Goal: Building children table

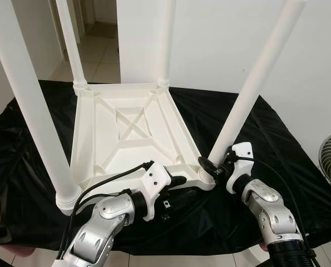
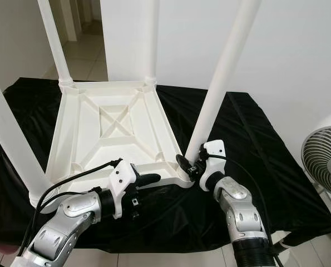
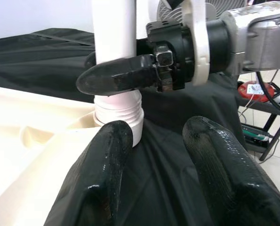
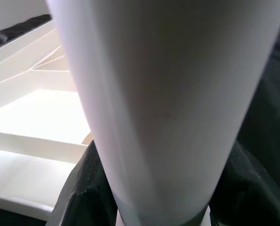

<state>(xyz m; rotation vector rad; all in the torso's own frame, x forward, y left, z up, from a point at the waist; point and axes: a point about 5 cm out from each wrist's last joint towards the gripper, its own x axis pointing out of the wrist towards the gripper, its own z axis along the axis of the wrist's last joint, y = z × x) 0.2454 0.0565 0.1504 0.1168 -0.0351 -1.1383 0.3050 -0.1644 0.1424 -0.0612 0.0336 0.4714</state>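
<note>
Upside-down white children's table [image 1: 126, 130] lies on a desk [image 1: 299, 167] draped in black cloth, its four legs pointing up. Right tool [image 1: 213, 167] pinches the near right leg [image 1: 248, 94] just above its threaded base, one finger on either side; the right wrist view has that leg pressed close between the dark fingers [image 4: 85, 188]. Left tool [image 1: 179, 182] rests at the table's near edge, just beside that corner, its fingers [image 3: 102, 174] spread apart over the cloth and holding nothing. A fan [image 2: 326, 161] stands off the desk's right end.
</note>
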